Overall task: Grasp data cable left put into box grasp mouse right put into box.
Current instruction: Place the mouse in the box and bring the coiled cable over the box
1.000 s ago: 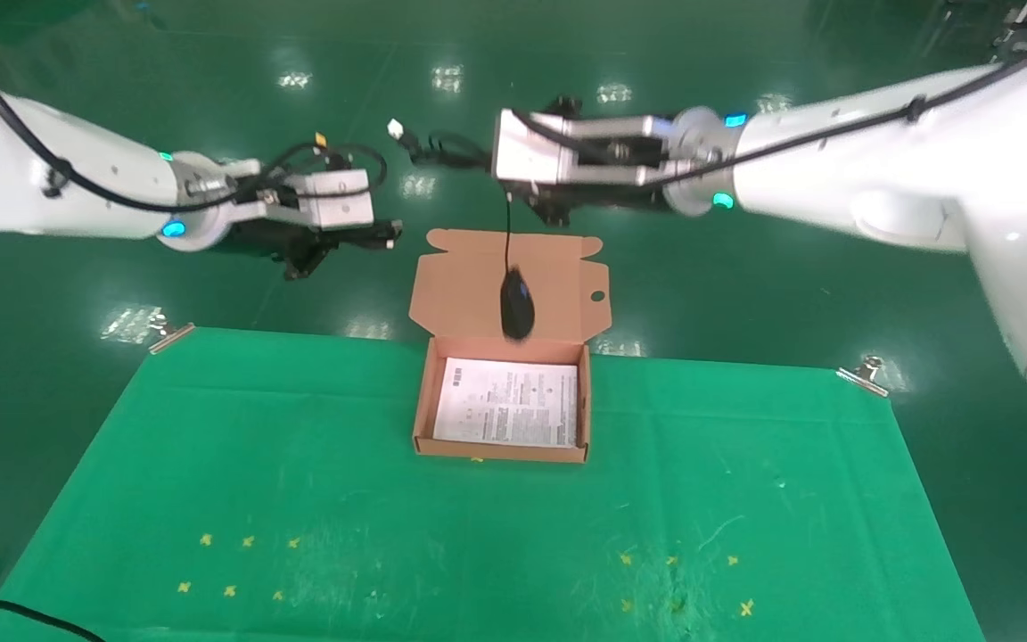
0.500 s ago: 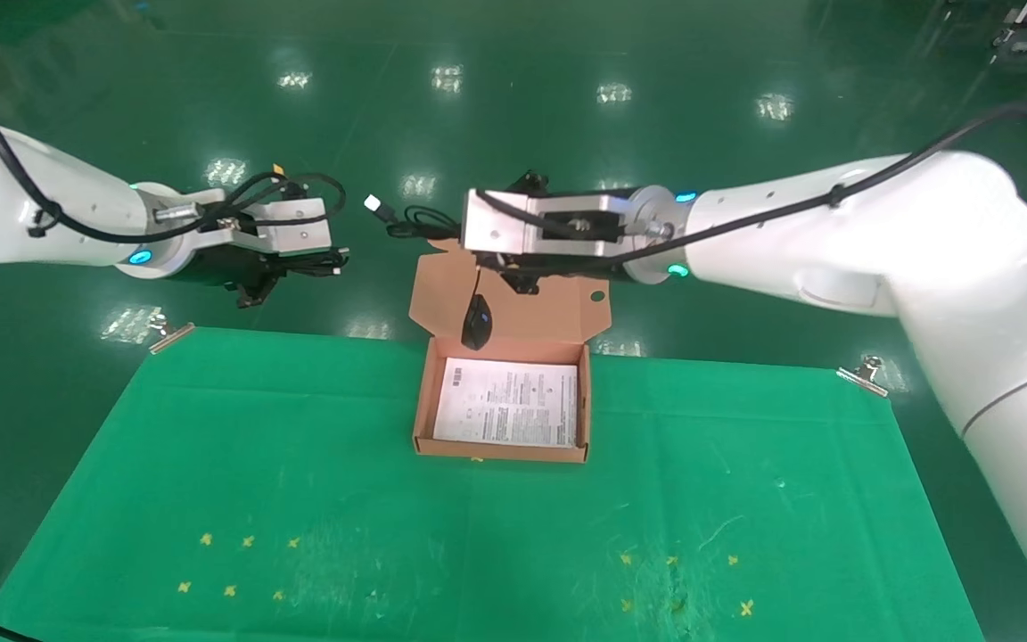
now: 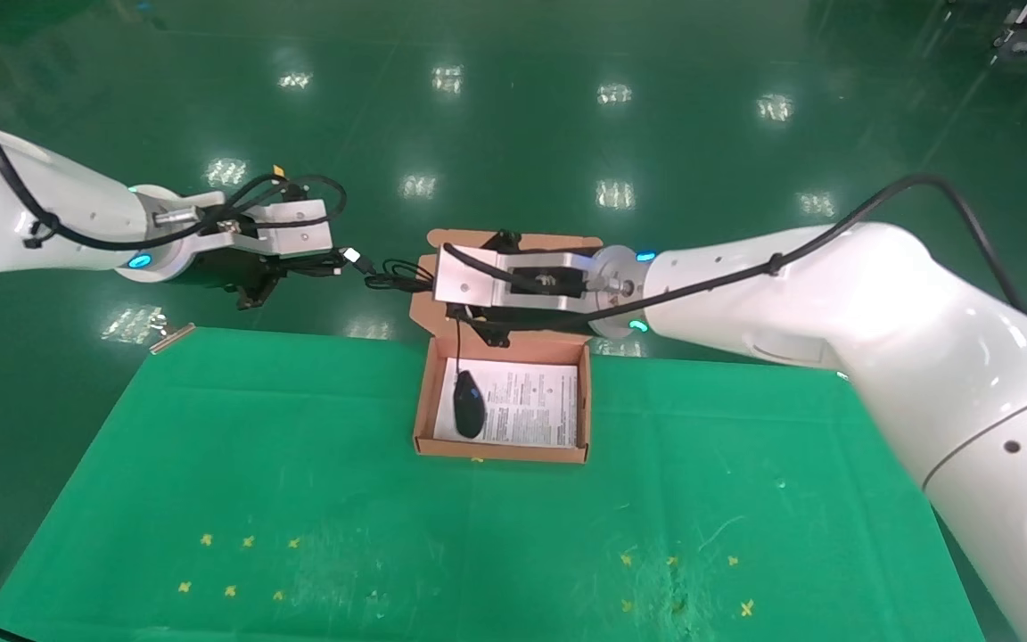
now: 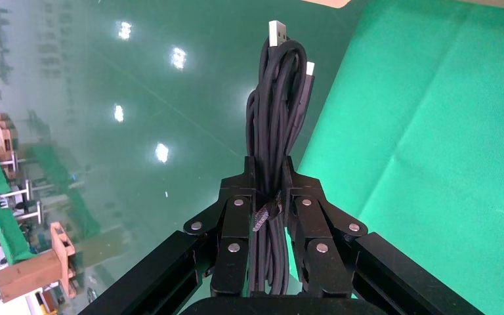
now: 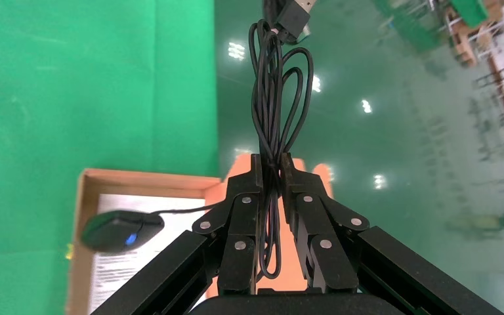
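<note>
My right gripper point(image 3: 425, 279) is shut on the looped cord point(image 5: 272, 85) of the black mouse point(image 3: 469, 403), above the far left corner of the orange box point(image 3: 423, 408). The mouse hangs from the cord low inside the box, over the left side of the white sheet; I cannot tell whether it touches. Its blue light shows in the right wrist view point(image 5: 119, 231). The cord's USB plug point(image 3: 355, 257) sticks out toward the left arm. My left gripper point(image 3: 332, 262) is shut on the black data cable bundle point(image 4: 277, 98), held in the air left of the box lid, beyond the table's far edge.
The box stands at the far middle of the green cloth point(image 3: 299, 464), its flap lid point(image 3: 578, 242) open behind it. Metal clips point(image 3: 170, 334) hold the cloth at the far corners. Yellow marks point(image 3: 237, 562) dot the near cloth. Green floor lies beyond.
My right gripper has come down and nearer, lowering the mouse from in front of the lid into the box. My left gripper dropped a little and moved left at first, then stayed still.
</note>
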`<control>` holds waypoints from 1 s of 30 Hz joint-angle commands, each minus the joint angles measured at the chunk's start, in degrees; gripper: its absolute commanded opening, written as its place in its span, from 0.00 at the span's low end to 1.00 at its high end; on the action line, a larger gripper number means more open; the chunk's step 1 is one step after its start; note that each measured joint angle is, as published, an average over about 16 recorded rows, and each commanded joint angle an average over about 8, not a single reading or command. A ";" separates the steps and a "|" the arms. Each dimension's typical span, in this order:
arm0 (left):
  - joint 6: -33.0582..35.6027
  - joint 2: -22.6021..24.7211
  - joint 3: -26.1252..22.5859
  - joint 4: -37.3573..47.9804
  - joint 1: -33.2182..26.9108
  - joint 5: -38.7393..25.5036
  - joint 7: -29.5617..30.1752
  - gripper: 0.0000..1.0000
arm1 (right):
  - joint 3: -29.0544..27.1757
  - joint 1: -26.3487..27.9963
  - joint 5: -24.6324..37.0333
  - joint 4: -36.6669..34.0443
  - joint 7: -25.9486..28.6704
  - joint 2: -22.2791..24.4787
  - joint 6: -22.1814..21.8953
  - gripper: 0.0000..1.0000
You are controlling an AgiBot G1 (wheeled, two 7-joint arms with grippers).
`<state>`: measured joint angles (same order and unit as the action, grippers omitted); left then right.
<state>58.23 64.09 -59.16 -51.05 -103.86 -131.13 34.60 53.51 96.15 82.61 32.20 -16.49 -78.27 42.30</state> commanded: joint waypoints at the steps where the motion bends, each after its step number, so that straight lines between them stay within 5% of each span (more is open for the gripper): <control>1: 0.06 -0.07 -0.01 -0.23 0.05 -0.09 0.18 0.00 | 1.32 -0.40 -1.54 -0.02 0.80 0.06 -0.68 0.00; 14: 0.17 -0.19 -0.04 -0.64 0.13 -0.27 0.50 0.00 | 8.11 -0.82 -4.78 -6.23 4.78 -0.08 -3.58 0.00; 22: 0.19 -0.21 -0.05 -0.71 0.16 -0.29 0.54 0.00 | 11.62 -0.28 -5.78 -6.20 7.79 -0.16 -4.18 1.00; 30: -0.06 0.20 -0.13 -0.88 0.59 -0.02 0.27 0.00 | 12.33 -0.43 -6.39 -4.42 8.26 1.06 -4.31 1.00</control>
<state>57.83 64.58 -59.29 -51.78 -102.98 -130.78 34.48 65.88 95.86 76.34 27.79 -8.09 -77.24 37.92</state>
